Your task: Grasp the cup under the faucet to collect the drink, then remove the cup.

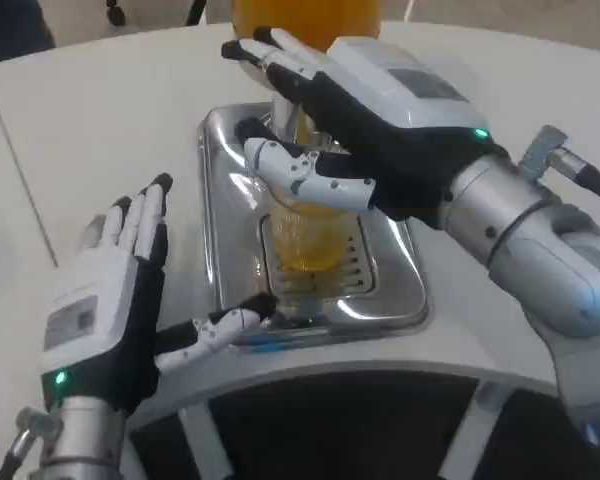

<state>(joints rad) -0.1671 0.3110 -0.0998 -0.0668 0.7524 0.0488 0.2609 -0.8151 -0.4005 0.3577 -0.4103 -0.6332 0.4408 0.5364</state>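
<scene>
1. The right robot hand (380,120) reaches in from the right side. Its fingers (310,180) are open, so it does not hold the cup.
2. The cup (308,235) is clear plastic. It has orange drink in its lower part. It stands upright on the slotted grate of the drip tray.
3. The drip tray (395,285) is shiny metal. It sits on the white surface (110,110), and the cup is near the middle of it.
4. Right above the cup is the drink dispenser (305,18), a big round tank full of orange drink at the top of the picture. The right robot hand hides the faucet, so I cannot tell how close it is to the cup.
5. The left robot hand (115,290) is at the left of the tray, low in the picture. Its fingers point up and are spread apart. It holds nothing. Its thumb (220,325) sticks out to the right and is well above the front left corner of the tray.
6. The left robot hand is well apart from the cup.
</scene>
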